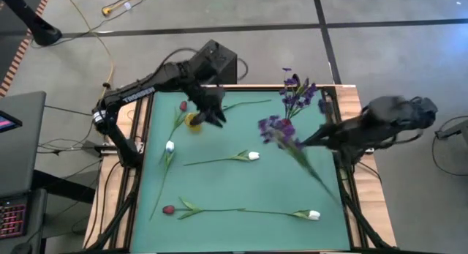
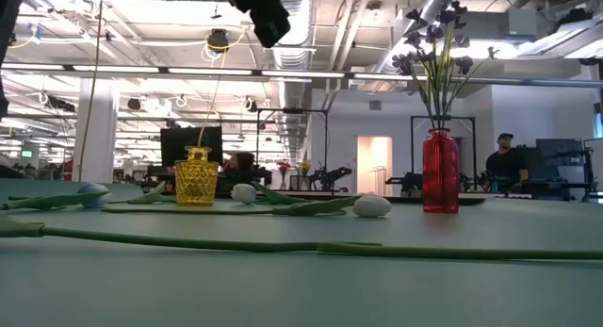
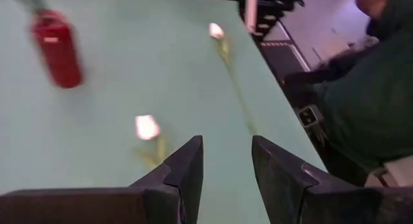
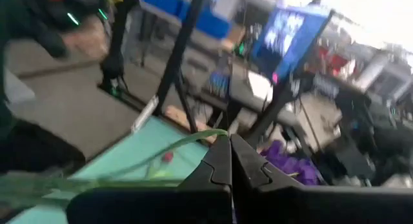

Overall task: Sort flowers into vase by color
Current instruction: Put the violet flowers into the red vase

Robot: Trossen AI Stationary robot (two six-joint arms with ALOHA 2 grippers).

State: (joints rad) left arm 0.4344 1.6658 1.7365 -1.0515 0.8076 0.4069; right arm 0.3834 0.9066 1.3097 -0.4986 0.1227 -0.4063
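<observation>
My right gripper [image 1: 311, 140] is shut on a purple spray [image 1: 278, 128] over the table's right half. A red vase [image 2: 440, 171] near the far right corner holds more purple flowers [image 1: 296, 93]. My left gripper [image 3: 226, 166] is open and hovers high over the mat, to the right of a small yellow vase [image 1: 194, 122], touching nothing. White tulips [image 1: 253, 156] [image 1: 313, 215] [image 1: 170, 146] and dark red tulips [image 1: 183, 106] [image 1: 169, 209] lie flat on the green mat. My right gripper pinches the purple spray's green stem [image 4: 210, 135] between its two shut fingers, coming level from the table's right side and lying across the stem. The blooms [image 4: 290, 162] point toward the table's middle. The stem's lower end [image 1: 333, 192] slants toward the near right corner, off the mat.
The yellow vase [image 2: 196, 176] stands left of centre near the far edge. A loose green stem [image 1: 245, 104] lies beside it. A person in green [image 3: 374, 88] sits beyond the table's edge. Black rails [image 1: 351, 100] border the mat.
</observation>
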